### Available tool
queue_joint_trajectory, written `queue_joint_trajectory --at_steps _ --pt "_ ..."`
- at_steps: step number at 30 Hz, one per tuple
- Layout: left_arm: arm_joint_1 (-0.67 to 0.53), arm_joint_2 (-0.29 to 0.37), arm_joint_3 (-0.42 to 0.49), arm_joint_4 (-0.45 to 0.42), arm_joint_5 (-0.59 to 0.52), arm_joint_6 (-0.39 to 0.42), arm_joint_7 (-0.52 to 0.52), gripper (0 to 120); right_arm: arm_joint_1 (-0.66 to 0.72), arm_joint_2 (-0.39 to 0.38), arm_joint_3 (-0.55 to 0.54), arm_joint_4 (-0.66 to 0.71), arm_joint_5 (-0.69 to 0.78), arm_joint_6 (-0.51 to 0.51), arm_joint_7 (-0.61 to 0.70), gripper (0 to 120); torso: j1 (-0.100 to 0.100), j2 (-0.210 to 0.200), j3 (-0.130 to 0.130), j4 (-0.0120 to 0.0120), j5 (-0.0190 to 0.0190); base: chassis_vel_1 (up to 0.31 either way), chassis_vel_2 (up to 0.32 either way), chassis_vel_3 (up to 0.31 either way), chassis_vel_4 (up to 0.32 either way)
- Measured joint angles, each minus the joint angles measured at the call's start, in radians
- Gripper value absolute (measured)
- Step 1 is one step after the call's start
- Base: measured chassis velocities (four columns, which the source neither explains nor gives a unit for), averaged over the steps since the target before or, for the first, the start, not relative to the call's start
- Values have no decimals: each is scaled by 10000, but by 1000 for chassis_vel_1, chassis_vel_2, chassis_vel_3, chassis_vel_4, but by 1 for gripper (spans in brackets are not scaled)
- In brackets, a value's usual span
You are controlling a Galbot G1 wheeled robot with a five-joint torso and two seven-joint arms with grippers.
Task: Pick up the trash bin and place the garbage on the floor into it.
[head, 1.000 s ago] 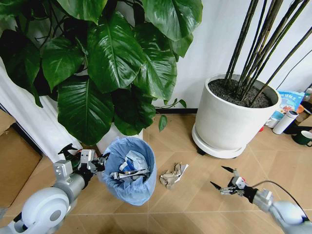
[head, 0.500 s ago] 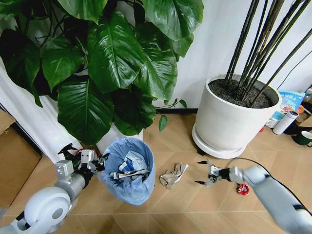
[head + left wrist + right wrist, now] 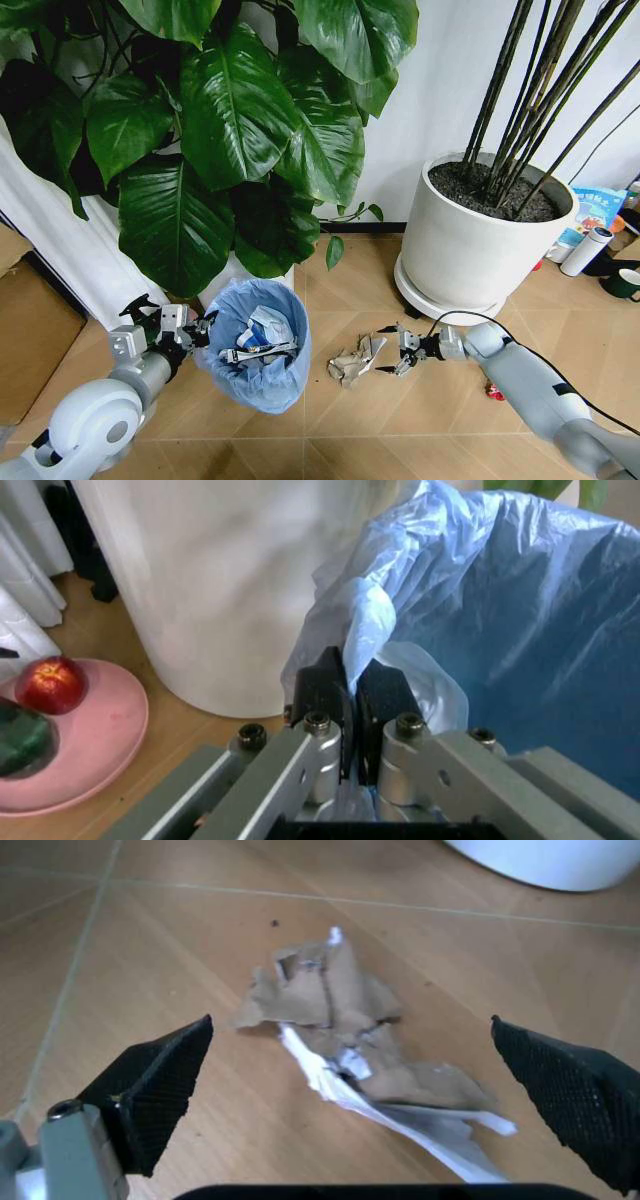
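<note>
Reaching in from four o'clock, the right gripper (image 3: pixel 392 350) has swung across the floor (image 3: pixel 440 420) and now hangs, jaws spread wide and empty, just beside the crumpled brown-and-white garbage (image 3: pixel 350 360), ready for a grasp. At nine o'clock, the left gripper (image 3: pixel 195 332) stays pinched shut on the trash bin (image 3: pixel 255 350) rim, scraps already inside.

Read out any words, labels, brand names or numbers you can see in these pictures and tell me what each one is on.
No text can be read.
Blue printed packet behind the white plant pot: print too small and blurred.
Wrappers inside the trash bin: markings too small.
Crumpled paper on the floor: no legible writing.
</note>
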Motion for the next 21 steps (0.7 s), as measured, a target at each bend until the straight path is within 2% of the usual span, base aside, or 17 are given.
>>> queue_joint_trajectory --at_steps 7,13,21 --pt "0 -16 -34 -9 0 -8 1 0 293 321 -262 -348 -692 57 -54 100 0 0 0 0 -2 0 0 0 0" --pt "14 31 -91 -75 -15 -14 1 0 616 1174 -284 -1250 -1698 48 219 100 0 0 0 3 0 0 0 0 0" --pt "-2 73 -159 -95 -80 -19 1 0 884 1428 -212 -1948 -2170 33 555 100 -1 2 0 0 -3 0 0 0 0"
